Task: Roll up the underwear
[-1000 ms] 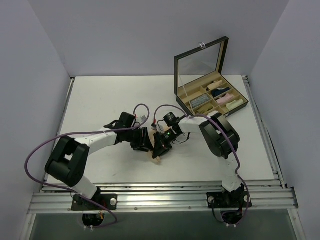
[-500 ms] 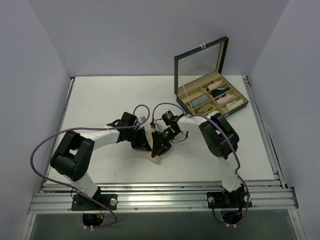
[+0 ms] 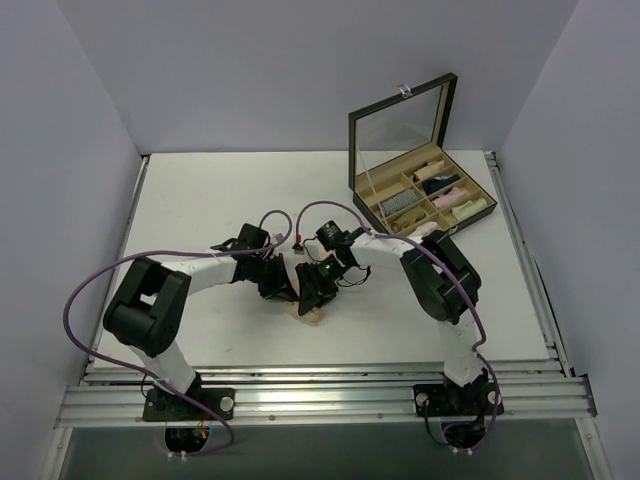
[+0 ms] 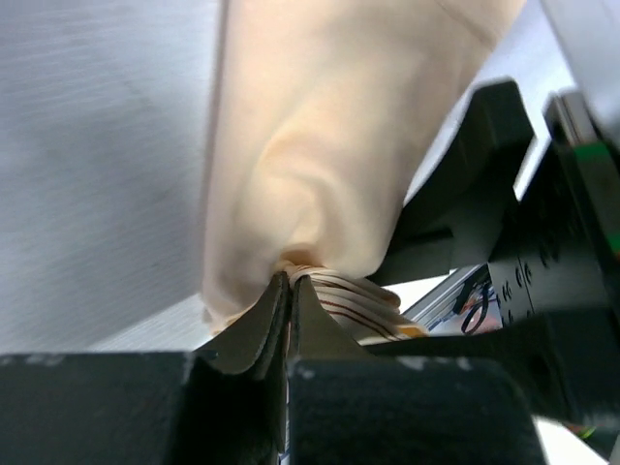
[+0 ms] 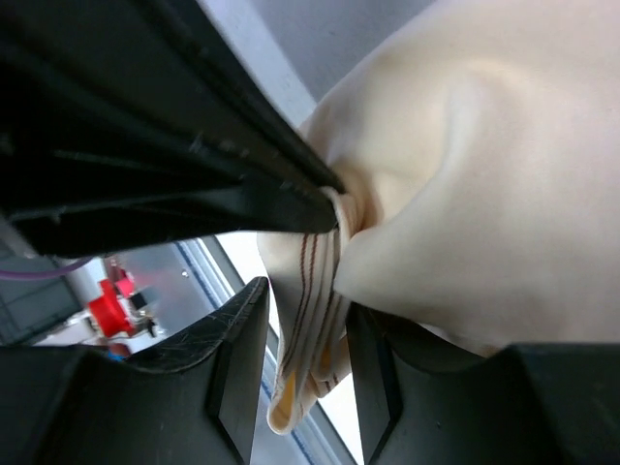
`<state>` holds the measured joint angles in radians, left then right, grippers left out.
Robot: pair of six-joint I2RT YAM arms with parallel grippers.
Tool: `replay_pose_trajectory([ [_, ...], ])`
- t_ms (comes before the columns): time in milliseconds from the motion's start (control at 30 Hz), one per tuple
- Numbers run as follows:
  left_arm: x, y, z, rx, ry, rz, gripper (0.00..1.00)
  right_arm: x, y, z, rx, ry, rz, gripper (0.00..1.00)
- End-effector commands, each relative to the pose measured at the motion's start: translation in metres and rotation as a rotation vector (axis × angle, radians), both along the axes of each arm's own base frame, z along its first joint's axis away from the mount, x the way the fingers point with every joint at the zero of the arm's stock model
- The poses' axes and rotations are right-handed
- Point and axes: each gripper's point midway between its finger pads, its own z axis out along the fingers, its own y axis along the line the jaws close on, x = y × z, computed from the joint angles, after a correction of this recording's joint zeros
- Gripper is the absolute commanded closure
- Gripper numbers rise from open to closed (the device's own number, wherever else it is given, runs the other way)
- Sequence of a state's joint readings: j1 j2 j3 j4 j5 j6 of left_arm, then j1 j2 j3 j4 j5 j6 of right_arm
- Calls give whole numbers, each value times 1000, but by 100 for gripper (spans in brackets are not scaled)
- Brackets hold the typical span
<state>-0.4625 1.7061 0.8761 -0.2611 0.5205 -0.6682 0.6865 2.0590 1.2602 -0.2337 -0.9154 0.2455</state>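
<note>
Cloth: small pale peach-beige underwear, bunched at the near middle of the white table, between both my grippers.
Left gripper: fingers pressed together, pinching a fold of it.
Right gripper: fingers spread, striped waistband hanging loose between them.
Axis: the bundle runs rightward from my left fingertips, so only my left arm grips it.

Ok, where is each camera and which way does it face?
Top external: above and behind the bases, looking down on the table; left gripper and right gripper meet at the underwear.
Left wrist: on the left arm, facing along the left gripper, shut on the underwear.
Right wrist: on the right arm, facing along the right gripper, jaws parted around the cloth.
Shared: both wrist views show the striped waistband.
</note>
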Motion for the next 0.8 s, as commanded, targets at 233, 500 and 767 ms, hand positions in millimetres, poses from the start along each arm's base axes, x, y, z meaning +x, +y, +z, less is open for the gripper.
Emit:
replay_pose_trajectory([
  [233, -2, 32, -18, 86, 50, 61, 98, 13, 0, -4, -89, -163, 4, 97],
  [500, 13, 62, 7, 120, 17, 226, 58, 25, 4, -13, -60, -85, 23, 100],
  [767, 11, 72, 36, 102, -22, 267, 44, 23, 1, -31, -67, -21, 36, 100],
])
